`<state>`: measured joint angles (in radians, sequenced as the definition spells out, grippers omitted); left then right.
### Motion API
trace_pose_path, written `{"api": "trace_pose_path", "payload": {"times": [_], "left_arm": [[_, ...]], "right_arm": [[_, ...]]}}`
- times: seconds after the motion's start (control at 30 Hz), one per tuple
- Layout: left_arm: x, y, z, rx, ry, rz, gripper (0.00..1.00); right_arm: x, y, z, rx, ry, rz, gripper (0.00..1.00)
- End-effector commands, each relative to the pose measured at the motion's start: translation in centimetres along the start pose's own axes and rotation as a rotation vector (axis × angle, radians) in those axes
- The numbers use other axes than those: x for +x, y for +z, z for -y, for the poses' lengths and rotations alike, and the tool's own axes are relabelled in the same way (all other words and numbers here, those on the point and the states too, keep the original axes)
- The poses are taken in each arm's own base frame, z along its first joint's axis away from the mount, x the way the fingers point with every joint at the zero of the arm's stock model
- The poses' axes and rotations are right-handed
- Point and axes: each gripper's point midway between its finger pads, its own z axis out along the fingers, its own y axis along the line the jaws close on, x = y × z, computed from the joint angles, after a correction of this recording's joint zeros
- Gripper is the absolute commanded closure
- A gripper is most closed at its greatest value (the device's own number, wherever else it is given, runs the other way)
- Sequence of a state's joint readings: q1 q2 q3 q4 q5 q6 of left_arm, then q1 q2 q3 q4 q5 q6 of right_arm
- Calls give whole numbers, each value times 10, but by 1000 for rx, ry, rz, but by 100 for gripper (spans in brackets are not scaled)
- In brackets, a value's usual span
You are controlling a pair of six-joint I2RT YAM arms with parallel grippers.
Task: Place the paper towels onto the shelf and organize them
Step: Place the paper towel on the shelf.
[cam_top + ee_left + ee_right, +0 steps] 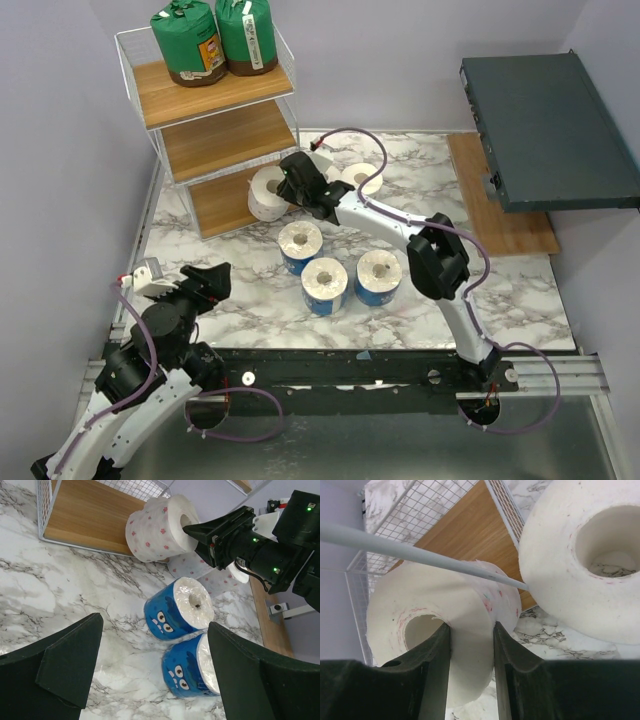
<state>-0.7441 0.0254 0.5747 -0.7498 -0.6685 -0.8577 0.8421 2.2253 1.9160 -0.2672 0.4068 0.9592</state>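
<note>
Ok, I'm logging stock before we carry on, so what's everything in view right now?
Three-tier wire shelf with wooden boards: one, white and brown, far left.
Green-wrapped paper rolls: two, green, top board.
White paper rolls with red dots: three, white; one tilted at the bottom tier's front edge, two on the table right of it.
Blue-wrapped paper rolls: three, blue, upright mid-table.
Dark grey flat box: one, grey, far right.
Marble table top: one, white-grey, under shelf and rolls.
Left claw: one, black, near left, open, empty.
Right claw: one, black, shut on the tilted white roll.
</note>
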Motion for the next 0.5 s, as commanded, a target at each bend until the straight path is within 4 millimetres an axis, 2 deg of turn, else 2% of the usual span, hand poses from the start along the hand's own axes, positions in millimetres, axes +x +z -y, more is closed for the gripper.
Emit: {"api": "trace_pose_path", "payload": {"times": [0.0, 0.2, 0.47], "left_arm": [[11, 2, 0, 5, -1, -39, 12], [17, 4, 0, 5, -4, -53, 12], [20, 4, -1, 6, -6, -59, 12]], "right_arm": [[-8, 10, -13, -22, 62, 50, 64], [0, 17, -9, -14, 54, 26, 63], [8, 20, -7, -12, 53, -12, 49]]}}
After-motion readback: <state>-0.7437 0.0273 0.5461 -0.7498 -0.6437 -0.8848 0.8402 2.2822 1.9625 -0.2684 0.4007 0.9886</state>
